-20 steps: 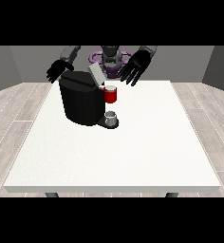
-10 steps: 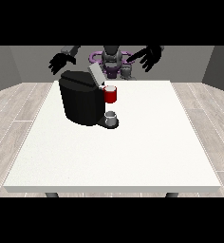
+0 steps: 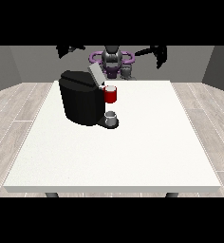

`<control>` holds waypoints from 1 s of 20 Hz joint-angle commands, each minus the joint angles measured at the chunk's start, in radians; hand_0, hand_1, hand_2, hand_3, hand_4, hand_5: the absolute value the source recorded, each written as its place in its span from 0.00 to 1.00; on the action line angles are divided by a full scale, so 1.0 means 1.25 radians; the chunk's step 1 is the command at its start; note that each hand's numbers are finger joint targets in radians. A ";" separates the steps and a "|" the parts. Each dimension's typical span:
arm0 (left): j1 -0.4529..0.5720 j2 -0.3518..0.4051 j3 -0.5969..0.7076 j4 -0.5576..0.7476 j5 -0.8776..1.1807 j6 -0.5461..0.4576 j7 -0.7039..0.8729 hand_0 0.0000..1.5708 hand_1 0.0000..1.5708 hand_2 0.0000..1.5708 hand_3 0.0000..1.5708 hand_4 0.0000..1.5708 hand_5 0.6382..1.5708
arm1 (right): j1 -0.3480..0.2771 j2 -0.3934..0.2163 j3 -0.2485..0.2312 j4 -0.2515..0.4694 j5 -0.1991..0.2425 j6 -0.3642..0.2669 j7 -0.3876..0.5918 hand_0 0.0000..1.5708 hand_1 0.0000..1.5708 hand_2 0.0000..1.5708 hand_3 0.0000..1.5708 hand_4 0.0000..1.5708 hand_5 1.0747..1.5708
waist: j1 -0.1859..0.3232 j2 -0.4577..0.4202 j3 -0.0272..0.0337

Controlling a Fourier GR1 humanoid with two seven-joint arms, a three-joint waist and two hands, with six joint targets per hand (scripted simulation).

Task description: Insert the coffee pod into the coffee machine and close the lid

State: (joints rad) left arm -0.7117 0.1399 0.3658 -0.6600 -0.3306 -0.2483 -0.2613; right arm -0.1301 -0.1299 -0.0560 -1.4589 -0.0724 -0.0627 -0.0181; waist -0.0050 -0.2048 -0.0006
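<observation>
Black coffee machine stands with lid raised; a grey thing sits at its base, a cup; both hands hang high, finger state untellable; they have drawn back.

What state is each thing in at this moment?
coffee machine: upright on the table, lid raised.
grey thing: at the machine's base, under a red thing at the machine.
hand at the view's left: raised, holds nothing.
hand at the view's right: raised, holds nothing.
</observation>
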 commanded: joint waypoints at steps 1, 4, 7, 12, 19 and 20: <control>0.080 -0.088 -0.012 -0.017 0.022 0.018 0.004 0.00 0.00 0.00 0.00 0.00 1.00 | -0.010 -0.028 0.009 -0.017 -0.010 0.042 0.041 0.00 0.00 0.00 0.00 0.00 1.00 | 0.046 -0.050 0.0004; 0.124 -0.062 -0.014 -0.049 0.048 -0.037 -0.036 0.00 0.00 0.00 0.00 0.00 1.00 | -0.041 -0.031 0.008 -0.025 -0.014 0.048 0.051 0.00 0.00 0.00 0.00 0.00 1.00 | 0.076 -0.023 0.0004; 0.122 -0.044 0.009 -0.083 0.093 -0.049 -0.011 0.00 0.00 0.00 0.00 0.00 1.00 | -0.086 -0.029 0.027 -0.046 0.004 0.041 0.087 0.00 0.00 0.00 0.00 0.00 1.00 | 0.068 0.005 0.0003; 0.155 -0.103 -0.018 -0.154 0.136 -0.057 0.053 0.00 0.00 0.00 0.00 0.00 1.00 | -0.131 -0.051 0.025 -0.007 0.024 0.061 0.087 0.00 0.00 0.00 0.00 0.14 1.00 | 0.117 0.000 0.0005; 0.240 -0.111 -0.095 -0.323 0.183 -0.012 0.094 0.00 0.00 0.00 0.00 0.07 1.00 | -0.142 -0.021 0.004 0.088 0.007 0.087 0.009 0.00 0.00 0.00 0.00 0.00 1.00 | 0.131 0.052 0.0007; 0.226 -0.107 -0.082 -0.343 0.191 -0.061 0.098 0.00 0.00 0.00 0.00 0.00 1.00 | -0.151 -0.050 -0.034 0.131 0.007 0.087 -0.031 0.00 0.00 0.00 0.00 0.00 1.00 | 0.159 0.084 0.0008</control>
State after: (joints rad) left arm -0.4544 0.0096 0.2802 -1.0047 -0.1243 -0.3075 -0.1592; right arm -0.2917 -0.1752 -0.0526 -1.3681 -0.0496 0.0302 0.0032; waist 0.1636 -0.1554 0.0002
